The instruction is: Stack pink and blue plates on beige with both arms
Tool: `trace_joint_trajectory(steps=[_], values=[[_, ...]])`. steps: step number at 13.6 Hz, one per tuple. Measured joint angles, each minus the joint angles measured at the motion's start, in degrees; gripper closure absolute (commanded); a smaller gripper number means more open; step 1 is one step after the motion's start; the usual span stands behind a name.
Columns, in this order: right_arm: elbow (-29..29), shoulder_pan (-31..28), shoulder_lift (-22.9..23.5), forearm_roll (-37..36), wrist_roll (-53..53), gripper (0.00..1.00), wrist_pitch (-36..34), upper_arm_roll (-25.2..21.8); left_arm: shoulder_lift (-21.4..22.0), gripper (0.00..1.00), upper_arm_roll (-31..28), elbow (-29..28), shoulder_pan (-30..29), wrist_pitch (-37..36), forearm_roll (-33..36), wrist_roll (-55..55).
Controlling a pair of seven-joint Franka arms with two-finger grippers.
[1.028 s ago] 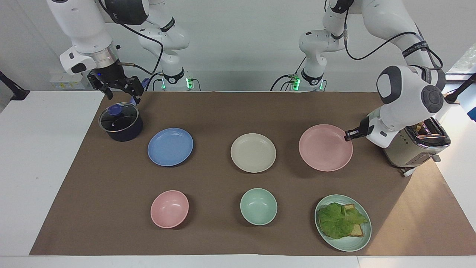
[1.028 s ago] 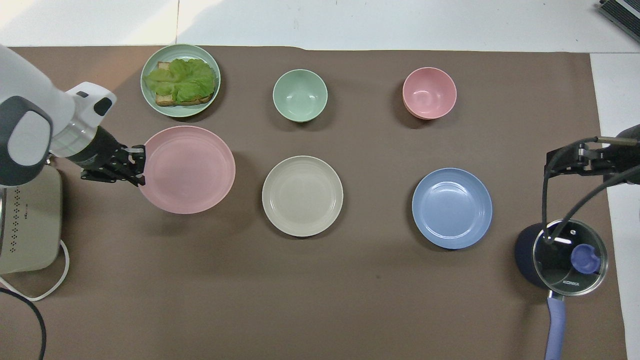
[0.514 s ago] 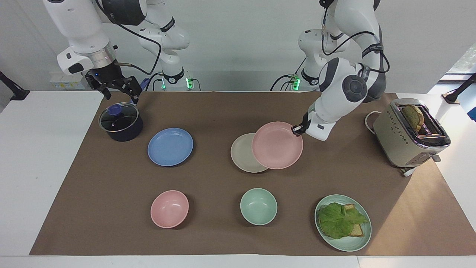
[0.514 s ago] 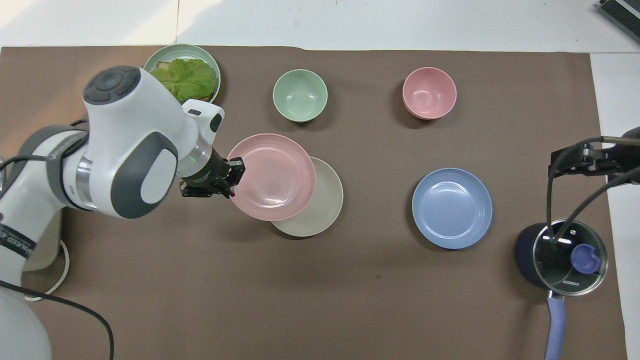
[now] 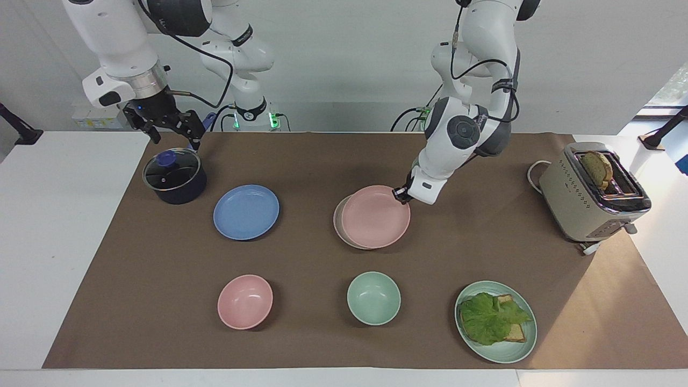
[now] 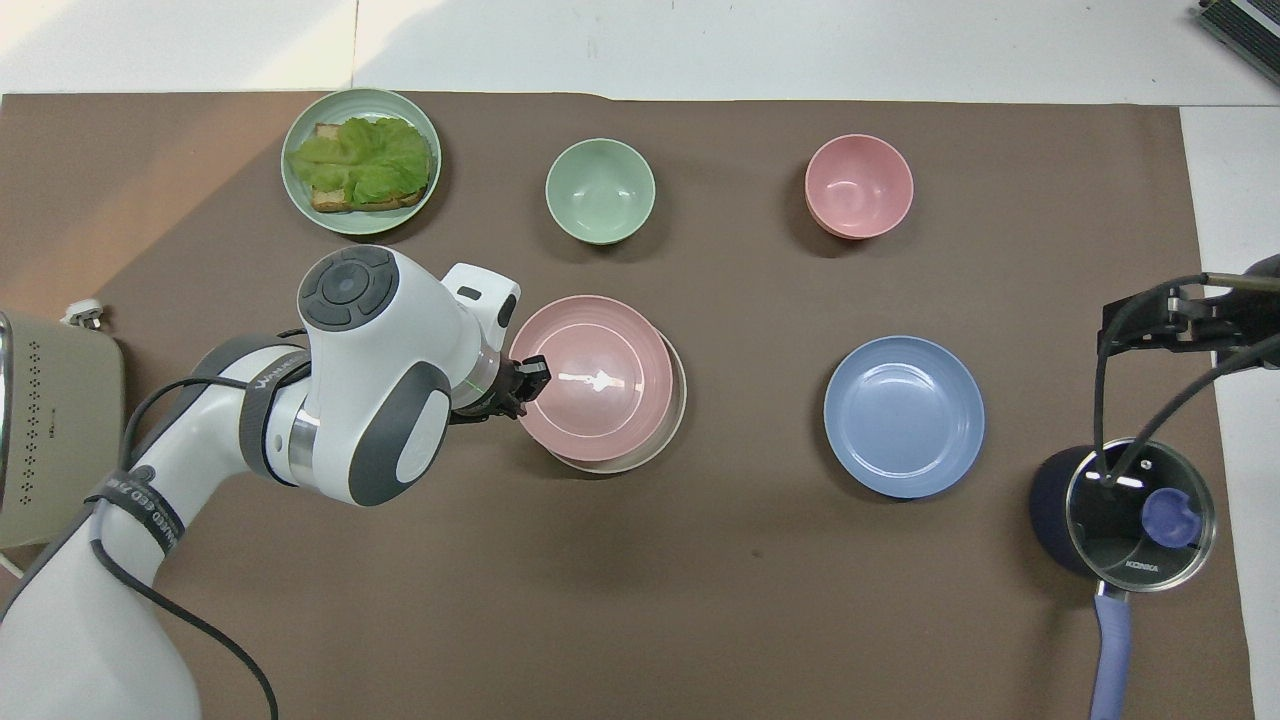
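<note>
The left gripper (image 5: 402, 194) pinches the rim of the pink plate (image 5: 375, 216), which sits almost fully over the beige plate (image 5: 338, 221). The blue plate (image 5: 246, 212) lies flat between that gripper and the right gripper (image 5: 173, 129), which hangs wide open, holding nothing, over the lidded pot (image 5: 174, 177).

Facing view high, fronting robots; overhead view steep down; both share mat (image 5: 301, 161).
</note>
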State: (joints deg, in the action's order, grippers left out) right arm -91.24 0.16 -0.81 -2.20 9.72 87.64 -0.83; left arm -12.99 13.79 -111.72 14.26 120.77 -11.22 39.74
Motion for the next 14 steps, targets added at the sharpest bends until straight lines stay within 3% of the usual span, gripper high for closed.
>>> trace_joint_trajectory(steps=[6, 10, 14], values=[[0.0, -0.42, -0.04, 0.0, -0.15, 0.0, 0.0, 0.01, 0.56, 0.0, -1.68, 0.28, -0.93, 0.8, 0.52, -1.13], [0.0, -0.42, -0.04, 0.0, -0.15, 0.0, 0.0, 0.01, 1.33, 0.0, -2.57, 2.0, -8.52, 0.55, 5.34, -10.82], [0.0, -0.41, -0.04, 0.0, -0.16, 0.0, 0.0, 0.04, 2.29, 0.0, -2.77, 8.11, -15.4, -4.05, 11.16, -22.65]])
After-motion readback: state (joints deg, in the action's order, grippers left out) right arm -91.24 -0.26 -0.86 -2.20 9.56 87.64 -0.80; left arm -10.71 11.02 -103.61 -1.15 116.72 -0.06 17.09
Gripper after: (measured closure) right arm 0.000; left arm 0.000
